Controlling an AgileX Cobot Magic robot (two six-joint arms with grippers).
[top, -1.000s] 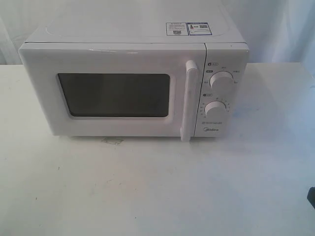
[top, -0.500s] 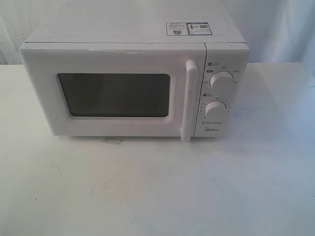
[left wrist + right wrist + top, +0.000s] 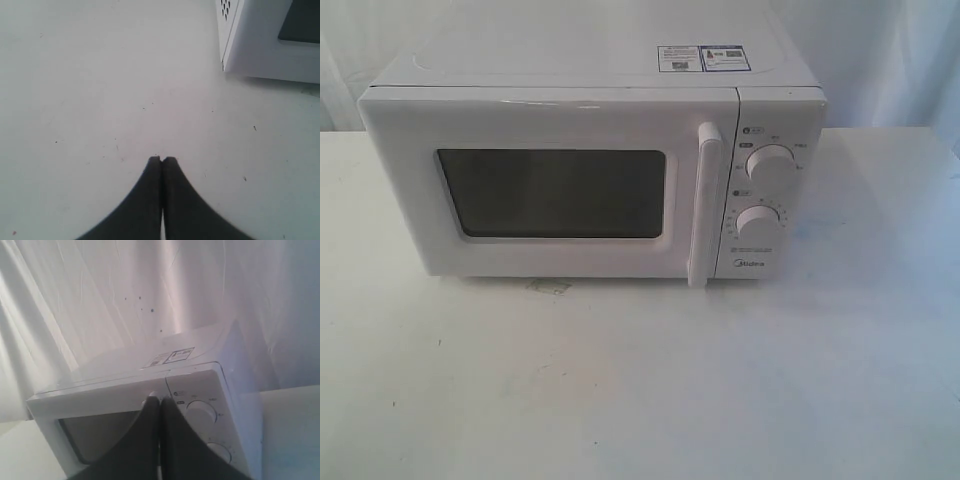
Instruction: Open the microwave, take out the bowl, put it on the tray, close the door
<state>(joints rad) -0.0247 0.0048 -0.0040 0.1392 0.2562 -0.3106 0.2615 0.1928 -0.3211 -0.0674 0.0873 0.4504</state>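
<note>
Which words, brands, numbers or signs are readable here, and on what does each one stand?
"Midea": low on the control panel of the microwave.
Two stickers on the microwave's top: print too small to read.
Marks around the upper knob and lower knob: too small to read.

White microwave, dark, perhaps grey window

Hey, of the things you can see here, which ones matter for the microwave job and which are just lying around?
For the job: microwave; its closed door; door handle; left gripper and right gripper, both shut. No bowl or tray is in view.

Just there: two knobs; stickers on top; small scrap on the table; white curtain.
</note>
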